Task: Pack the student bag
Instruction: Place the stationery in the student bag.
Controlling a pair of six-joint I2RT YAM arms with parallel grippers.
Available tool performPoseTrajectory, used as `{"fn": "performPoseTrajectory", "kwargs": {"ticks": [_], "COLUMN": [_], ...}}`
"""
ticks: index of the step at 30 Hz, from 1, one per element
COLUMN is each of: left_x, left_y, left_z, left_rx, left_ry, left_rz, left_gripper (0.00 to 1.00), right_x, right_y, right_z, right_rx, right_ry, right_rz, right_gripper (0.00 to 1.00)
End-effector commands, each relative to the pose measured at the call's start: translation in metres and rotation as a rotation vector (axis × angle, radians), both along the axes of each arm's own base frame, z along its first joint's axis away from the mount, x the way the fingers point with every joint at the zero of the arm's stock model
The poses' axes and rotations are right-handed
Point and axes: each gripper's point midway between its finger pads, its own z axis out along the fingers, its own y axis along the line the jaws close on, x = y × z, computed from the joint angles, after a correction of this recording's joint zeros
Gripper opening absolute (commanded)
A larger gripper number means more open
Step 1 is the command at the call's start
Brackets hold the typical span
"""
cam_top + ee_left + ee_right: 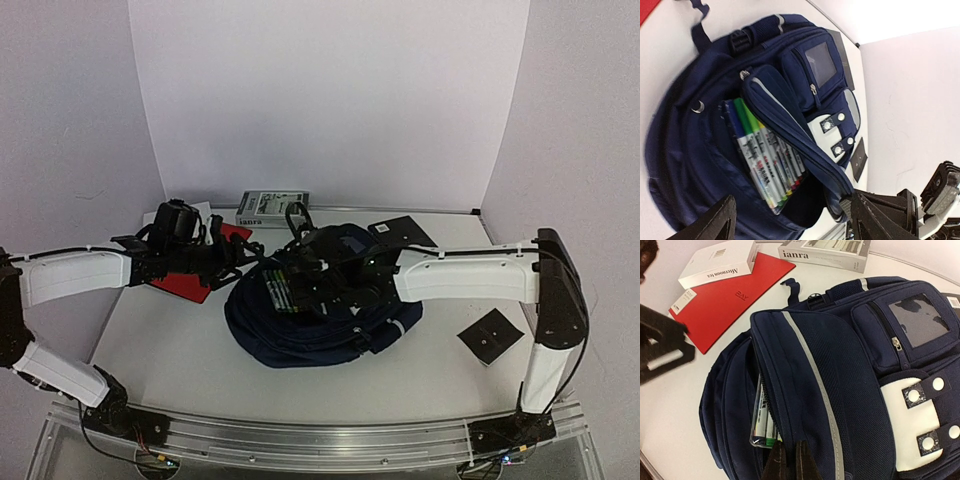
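The student bag (290, 335) lay on its back at the middle of the worktop (170, 340), its top toward nine o'clock in the overhead view, so that its main opening faced up where both arms could reach it. The right claw (790, 462), reaching in from three o'clock, had its fingers pressed tight together at the edge of the main compartment's flap. We judged it was nipping the fabric there to hold the mouth apart, since the flap stood raised off the contents. The left claw (795, 220), at nine o'clock of the bag, stood wide open with nothing between its fingers. Ahead of it a marker pack (765, 160) sat slanted in the gap, partly under the flap, its coloured caps showing. The bag was soft, slumping navy weave, with a pale stripe (810, 365), a smooth light grey front flap (910, 425) with two studded tabs, and a glossy window pocket. The markers were hard, slick cylinders in a row. At ten o'clock of the bag lay a flat red folder (730, 300) with a white box (717, 262) resting on it. A book (825, 252) lay at twelve o'clock and a thin black card (492, 337) near four o'clock, all within easy reach, presumably waiting to be packed.
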Motion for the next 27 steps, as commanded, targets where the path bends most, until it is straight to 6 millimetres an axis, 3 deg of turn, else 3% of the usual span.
{"fn": "performPoseTrajectory", "kwargs": {"ticks": [1,6,8,10,13,16,18,22,27], "left_x": [-0.006,0.005,0.012,0.016,0.018,0.019,0.019,0.018,0.026], "left_y": [0.043,0.039,0.032,0.023,0.01,0.005,0.003,0.002,-0.006], "left_z": [-0.015,-0.012,-0.009,-0.011,-0.016,-0.025,-0.032,-0.05,-0.072], "left_rx": [0.183,0.127,0.084,0.044,0.008,-0.004,-0.007,-0.007,-0.002], "left_ry": [0.027,0.006,-0.004,0.0,0.012,0.029,0.038,0.079,0.098], "left_rz": [0.071,0.051,0.027,-0.009,-0.065,-0.09,-0.098,-0.103,-0.12], "left_gripper": [0.81,0.84,0.84,0.84,0.84,0.83,0.83,0.82,0.82], "right_x": [-0.012,-0.029,-0.037,-0.044,-0.049,-0.042,-0.033,-0.011,0.006], "right_y": [-0.024,-0.06,-0.077,-0.089,-0.094,-0.085,-0.071,-0.046,-0.012], "right_z": [0.021,0.001,-0.01,-0.02,-0.022,-0.008,0.002,0.006,-0.016], "right_rx": [0.013,-0.042,-0.066,-0.084,-0.081,-0.062,-0.057,-0.08,-0.103], "right_ry": [-0.03,0.018,0.041,0.065,0.087,0.066,0.042,0.021,0.048], "right_rz": [0.011,-0.009,-0.015,-0.019,-0.026,-0.031,-0.03,-0.033,0.01], "right_gripper": [0.0,0.0,0.05,0.22,0.58,0.78,0.85,0.91,0.92]}}
